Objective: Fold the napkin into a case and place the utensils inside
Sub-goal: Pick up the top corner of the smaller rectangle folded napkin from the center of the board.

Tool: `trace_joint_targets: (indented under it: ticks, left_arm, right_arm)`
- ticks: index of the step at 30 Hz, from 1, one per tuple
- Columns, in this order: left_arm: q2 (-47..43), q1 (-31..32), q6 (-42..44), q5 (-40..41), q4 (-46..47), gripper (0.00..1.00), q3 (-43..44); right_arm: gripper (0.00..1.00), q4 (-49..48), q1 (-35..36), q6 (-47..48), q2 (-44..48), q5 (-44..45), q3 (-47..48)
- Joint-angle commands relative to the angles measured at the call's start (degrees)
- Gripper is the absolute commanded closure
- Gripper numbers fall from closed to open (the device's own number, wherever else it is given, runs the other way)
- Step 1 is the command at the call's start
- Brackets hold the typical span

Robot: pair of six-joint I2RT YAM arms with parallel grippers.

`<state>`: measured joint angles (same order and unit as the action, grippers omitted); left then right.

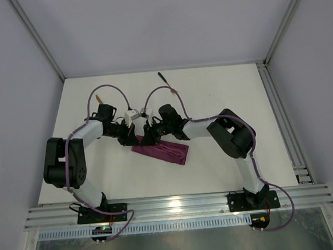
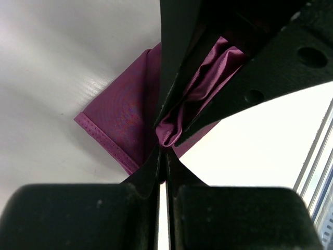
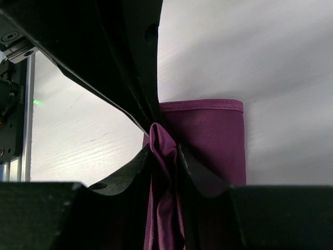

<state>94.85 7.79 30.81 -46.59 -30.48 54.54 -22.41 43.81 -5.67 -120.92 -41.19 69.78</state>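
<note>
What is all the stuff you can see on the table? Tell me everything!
napkin: one, magenta-purple, folded, middle of the table
far utensil: one, black handle, far edge of the table
left utensil: one, gold part showing, behind the left arm, rest hidden
table: one, white, under everything
left gripper: one, black, pinching the napkin
right gripper: one, black, pinching the napkin beside the left one
</note>
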Motion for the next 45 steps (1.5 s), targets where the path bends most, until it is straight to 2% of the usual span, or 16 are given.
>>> trace_joint_targets:
  ticks: [1, 5, 6, 8, 9, 12, 14, 17, 20, 21, 24, 27, 32, 35, 38, 45]
  left_arm:
    - [-1.86, -0.23, -0.83, -1.66, 1.03, 1.0, 1.27]
    - [-1.69, -0.23, -2.5, -1.14, 1.91, 1.0, 1.35]
    - [-1.6, -0.23, -2.85, -1.14, 2.09, 1.0, 1.44]
    - [-1.51, -0.23, -3.21, -1.75, 1.74, 0.88, 1.97]
    - [-1.77, -0.41, -3.3, -2.45, 0.61, 0.74, 2.32]
    - [-2.65, -2.5, -4.26, -8.92, -2.29, 0.63, 5.29]
    - [-3.27, -4.09, -6.27, -11.5, -5.54, 0.62, 8.98]
    - [-3.18, -5.33, -8.48, -8.88, -7.4, 0.65, 11.54]
    - [-2.65, -3.84, -10.5, 0.42, -3.55, 0.72, 9.63]
    - [-2.48, -2.53, -9.63, 6.1, -2.84, 0.73, 8.05]
    - [-3.09, 3.36, -7.87, 12.46, 0.06, 0.73, 4.45]
    - [-5.63, 5.3, -7.69, 12.58, 2.53, 0.73, 2.41]
    - [-6.34, 7.23, -5.06, 14.5, -2.91, 0.8, 2.15]
    - [-6.34, 9.6, -4.7, 20.54, -4.77, 0.8, 1.45]
    - [-6.08, 10.31, -4.79, 23.2, -3.1, 0.76, -0.4]
    - [-8.45, 15.05, -0.76, 24.88, 0.77, 0.65, -5.41]
  right_arm:
    - [0.72, -3.07, 0.57, -0.83, 0.07, -0.03, -0.08]
    - [0.85, -2.28, 0.57, -0.74, 0.42, 0.85, -0.69]
    - [0.92, -1.85, 0.66, -0.83, 0.6, 1.2, -0.78]
    - [0.96, -1.49, 0.57, -0.83, 0.86, 1.72, -1.22]
    - [0.96, -1.49, 0.66, -0.75, 1.04, 2.25, -1.48]
    - [0.96, -2.1, 0.92, 0.21, 1.57, 5.75, -3.33]
    - [0.96, -5.16, 2.41, 1.53, 2.88, 7.78, -5.78]
    - [0.96, -10.45, 4.26, 5.22, 5.08, 11.91, -10.27]
    - [0.96, -14.04, 5.49, 7.78, 5.7, 13.24, -12.91]
    - [0.96, -14.5, 5.49, 7.96, 5.7, 13.07, -13.52]
    - [0.96, -15.2, 5.67, 8.39, 5.52, 13.06, -14.84]
    - [0.96, -20.11, 5.85, 8.31, 6.4, 14.47, -18.43]
    - [0.96, -27.51, 7.34, 6.29, 6.32, 15.79, -21.35]
    - [0.96, -28.91, 7.95, 5.76, 5.79, 16.49, -21.78]
    - [0.96, -30.58, 8.04, 5.76, 5.7, 17.28, -22.32]
    - [0.96, -30.32, 8.04, 3.39, 5.7, 17.2, -21.88]
